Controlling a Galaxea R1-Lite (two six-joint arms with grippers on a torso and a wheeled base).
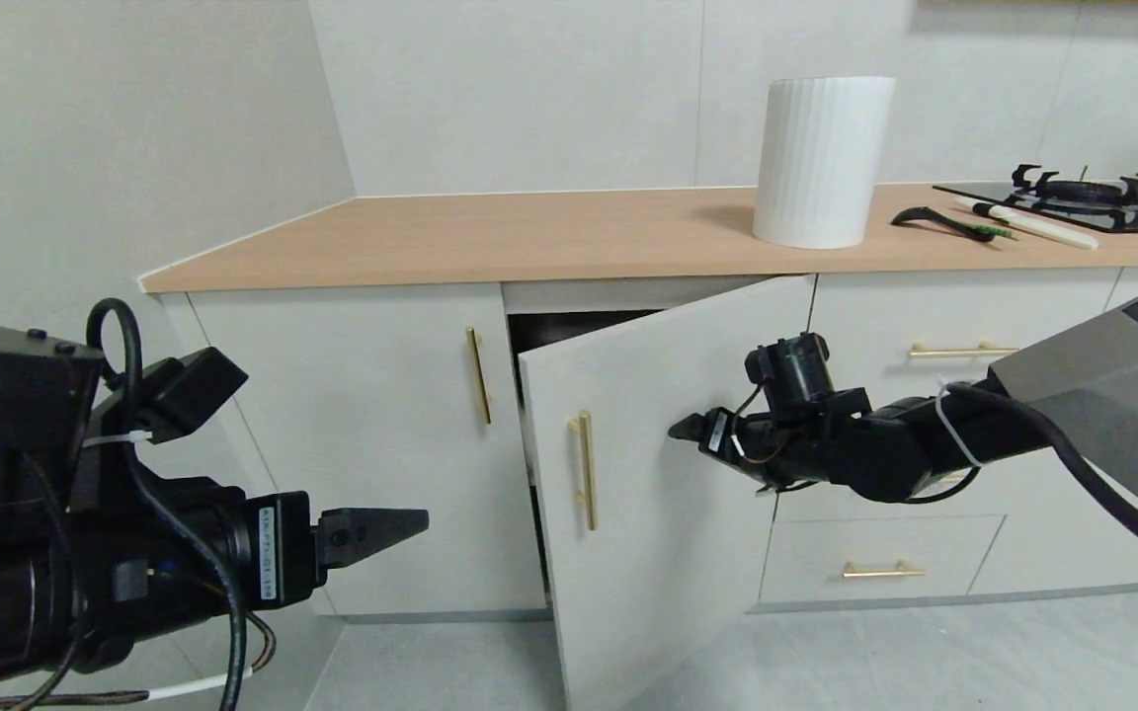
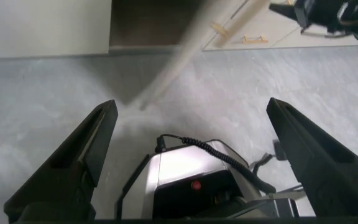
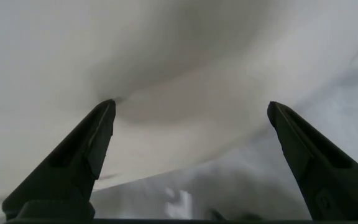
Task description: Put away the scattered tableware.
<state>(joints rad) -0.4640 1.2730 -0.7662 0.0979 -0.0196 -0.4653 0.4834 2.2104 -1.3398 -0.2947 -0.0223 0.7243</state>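
On the wooden counter [image 1: 529, 237] at the right lie a black spoon [image 1: 936, 222] and a white-handled utensil [image 1: 1038, 227], next to a tall white ribbed holder [image 1: 821, 163]. Below it, a white cabinet door [image 1: 668, 513] with a gold handle [image 1: 584, 472] stands partly swung out. My right gripper [image 1: 685, 429] [image 3: 191, 104] is open, right against the door's front face beside the handle, with nothing in it. My left gripper [image 1: 409, 519] [image 2: 191, 106] is open and empty, low at the left in front of the shut cabinet door.
A black gas hob [image 1: 1093, 197] sits at the counter's far right. Drawers with gold handles [image 1: 959, 350] are under the counter on the right. Another cabinet door [image 1: 362, 444] at the left is closed. Grey floor [image 1: 875, 662] lies below, and a wall [image 1: 134, 148] closes the left side.
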